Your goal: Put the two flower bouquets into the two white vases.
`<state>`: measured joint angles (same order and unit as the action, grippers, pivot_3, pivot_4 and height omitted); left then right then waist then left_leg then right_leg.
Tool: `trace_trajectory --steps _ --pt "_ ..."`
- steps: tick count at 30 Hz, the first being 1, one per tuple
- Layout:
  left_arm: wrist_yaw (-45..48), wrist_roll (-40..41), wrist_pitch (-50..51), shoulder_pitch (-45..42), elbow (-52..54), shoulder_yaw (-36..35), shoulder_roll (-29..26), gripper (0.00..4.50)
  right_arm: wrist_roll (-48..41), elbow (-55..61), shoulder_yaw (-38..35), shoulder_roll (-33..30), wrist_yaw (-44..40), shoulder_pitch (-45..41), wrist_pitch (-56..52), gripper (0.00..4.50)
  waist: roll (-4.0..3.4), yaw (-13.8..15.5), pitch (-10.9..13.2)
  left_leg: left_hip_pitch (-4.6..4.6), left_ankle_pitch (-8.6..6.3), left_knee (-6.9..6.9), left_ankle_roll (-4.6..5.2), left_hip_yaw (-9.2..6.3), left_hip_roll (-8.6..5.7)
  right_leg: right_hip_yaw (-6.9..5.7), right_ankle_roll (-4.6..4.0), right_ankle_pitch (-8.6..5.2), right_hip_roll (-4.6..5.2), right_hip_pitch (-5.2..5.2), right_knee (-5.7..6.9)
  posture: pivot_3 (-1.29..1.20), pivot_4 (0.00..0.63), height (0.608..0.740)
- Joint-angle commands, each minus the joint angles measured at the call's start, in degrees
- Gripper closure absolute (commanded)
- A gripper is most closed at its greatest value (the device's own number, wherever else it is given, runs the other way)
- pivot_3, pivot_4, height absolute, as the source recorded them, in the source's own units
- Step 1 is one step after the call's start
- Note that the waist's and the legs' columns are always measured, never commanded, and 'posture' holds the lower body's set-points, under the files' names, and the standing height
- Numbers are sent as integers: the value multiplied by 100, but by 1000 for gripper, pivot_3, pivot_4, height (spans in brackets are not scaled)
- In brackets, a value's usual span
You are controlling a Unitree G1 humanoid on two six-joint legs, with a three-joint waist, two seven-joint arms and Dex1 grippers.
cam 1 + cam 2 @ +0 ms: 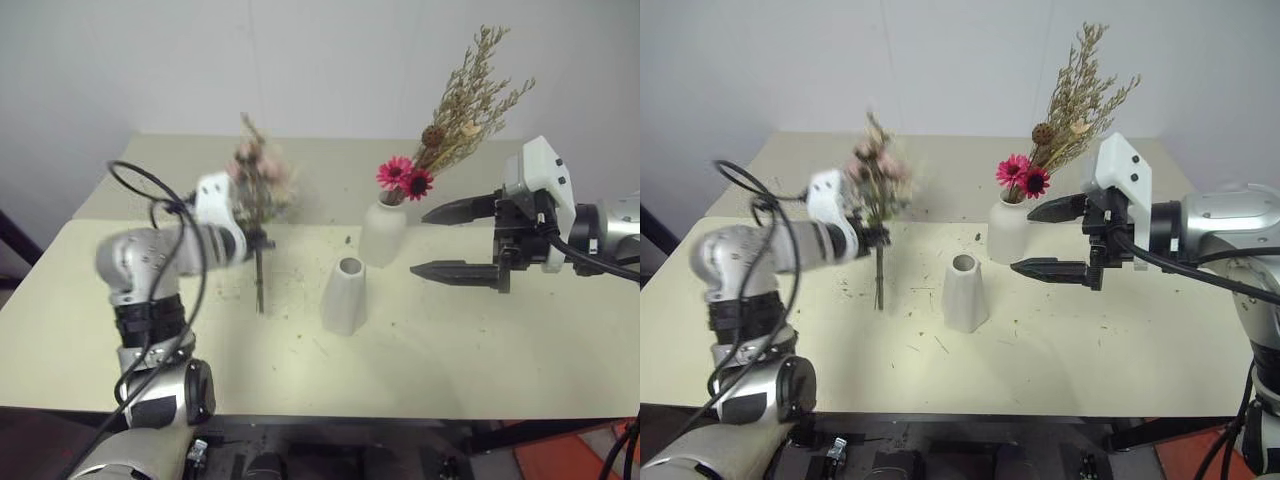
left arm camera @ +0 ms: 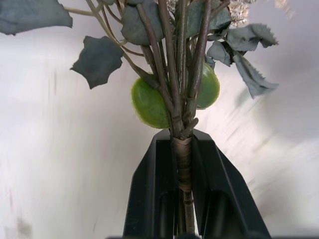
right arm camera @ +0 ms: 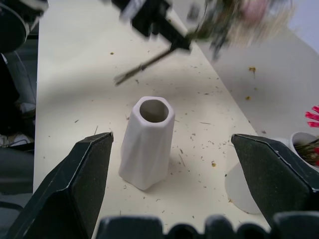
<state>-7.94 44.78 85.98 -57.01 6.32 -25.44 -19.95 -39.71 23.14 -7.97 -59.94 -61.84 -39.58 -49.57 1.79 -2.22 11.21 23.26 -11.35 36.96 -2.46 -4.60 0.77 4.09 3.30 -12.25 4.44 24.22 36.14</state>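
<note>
My left gripper (image 1: pixel 255 240) is shut on the stems of the pink rose bouquet (image 1: pixel 260 180), holding it upright above the table, left of the vases. In the left wrist view both fingers (image 2: pixel 149 199) clamp the taped stems (image 2: pixel 182 159). The tapered white vase (image 1: pixel 344 295) stands empty at the table's middle. Behind it the rounded white vase (image 1: pixel 383 235) holds the dried grass bouquet (image 1: pixel 465 100) with red daisies. My right gripper (image 1: pixel 462 240) hovers open to the right of both vases, and its wrist view shows the empty tapered vase (image 3: pixel 147 143) between its fingers.
The cream table (image 1: pixel 480 350) is strewn with small plant bits around the vases. A white wall stands behind the table's far edge. Black cables loop off my left arm (image 1: pixel 150 190).
</note>
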Motion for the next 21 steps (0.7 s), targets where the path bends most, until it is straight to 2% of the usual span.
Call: trace_trajectory --steps 1,5,9,14,17,21 --pt "1024 464 -490 -154 390 -133 -365 4379 -124 164 -491 -220 -71 259 112 0 0 -1 0 0 0 0 0 0 0 0 1 0 0 1 0 0 150 740" --pt "2218 1096 -1031 -64 -5 -503 -494 4379 -91 215 -781 -331 -94 740 170 0 0 2 0 -2 0 1 0 1 2 -1 1 -1 -1 -1 2 0 150 740" --pt "3159 1575 -1447 18 -572 -621 -378 4379 -128 298 -1005 -326 -53 1144 177 0 0 0 0 -7 1 2 0 2 2 0 19 -11 -2 -5 2 0 150 740" --pt "4376 1469 -2098 27 -1013 -38 -353 4379 -193 464 -1266 -321 53 1496 119 0 0 -3 0 -4 1 2 0 2 2 1 14 -9 -2 -3 1 0 150 740" --pt "5362 1313 -2858 77 -1041 270 -307 4379 -259 550 -1410 -344 131 1643 86 0 0 -8 0 -1 1 2 0 3 2 1 11 -6 -1 -4 -1 0 150 740" --pt "6191 983 -3756 -90 -1377 668 -181 4379 -311 678 -1563 -341 266 1835 74 0 0 -1 0 -7 1 1 0 3 3 1 6 -4 -3 -6 0 0 150 740"
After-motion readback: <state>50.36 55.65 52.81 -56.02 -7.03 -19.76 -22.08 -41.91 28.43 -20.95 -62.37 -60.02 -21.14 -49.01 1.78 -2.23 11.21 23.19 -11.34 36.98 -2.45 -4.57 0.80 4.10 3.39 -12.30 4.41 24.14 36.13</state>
